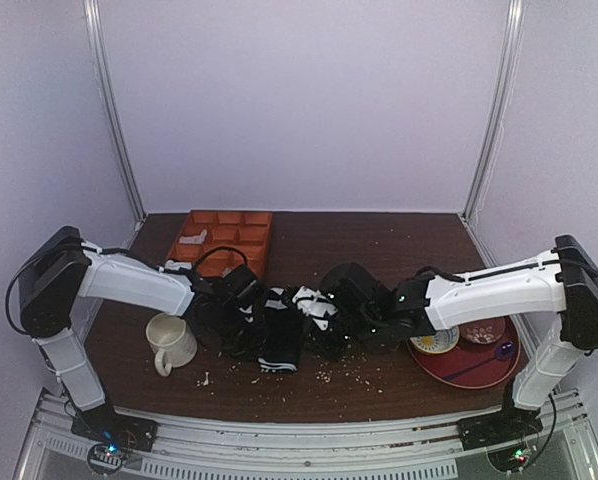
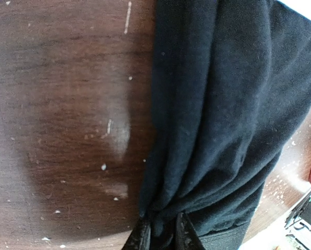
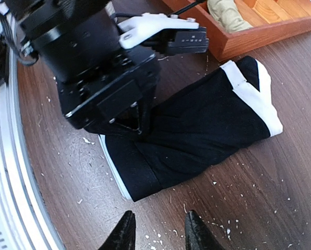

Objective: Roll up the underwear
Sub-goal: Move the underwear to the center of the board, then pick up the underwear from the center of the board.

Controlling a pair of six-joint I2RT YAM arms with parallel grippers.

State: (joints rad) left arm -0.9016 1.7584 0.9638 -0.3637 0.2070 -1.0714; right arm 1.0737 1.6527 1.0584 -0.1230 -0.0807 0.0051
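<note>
One piece of underwear [image 1: 279, 338], black with white edging, lies folded into a long strip on the brown table; it also shows in the right wrist view [image 3: 197, 130]. My left gripper [image 1: 249, 320] stands at its left edge, and in the left wrist view [image 2: 163, 234] its jaws are shut on a pinch of the black fabric [image 2: 223, 104]. The right wrist view shows that same gripper [image 3: 134, 121] biting the cloth's side. My right gripper [image 3: 158, 234] hovers open over bare table just short of the strip's waistband end, holding nothing; in the top view it sits right of the cloth [image 1: 329, 325].
An orange wooden tray [image 1: 224, 238] with compartments stands at the back left, a beige lump [image 3: 225, 13] in it. A cream mug [image 1: 171, 343] is at the front left. A red plate [image 1: 504, 362] with a saucer [image 1: 435, 342] and spoon [image 1: 484, 358] lies right. Crumbs dot the table.
</note>
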